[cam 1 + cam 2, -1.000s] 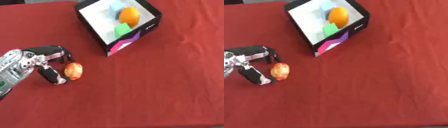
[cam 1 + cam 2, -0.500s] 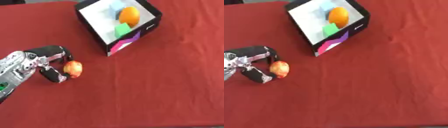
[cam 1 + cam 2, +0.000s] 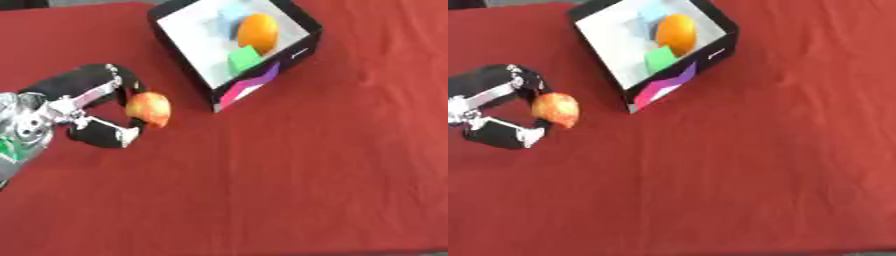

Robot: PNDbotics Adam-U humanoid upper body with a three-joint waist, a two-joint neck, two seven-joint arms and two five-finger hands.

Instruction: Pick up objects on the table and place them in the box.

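Left eye view: left hand [image 3: 74,112] fingers pinch apple [image 3: 149,109].

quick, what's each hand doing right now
Left hand: shut on the round orange-red fruit.
Right hand: not in view.

Red surface [image 3: 332,165] lies bare across the centre, right and bottom of the frame, while the open-topped box [image 3: 293,47] at upper centre stands close to the right of the left hand [image 3: 83,112] holding its reddish-orange fruit [image 3: 149,109].
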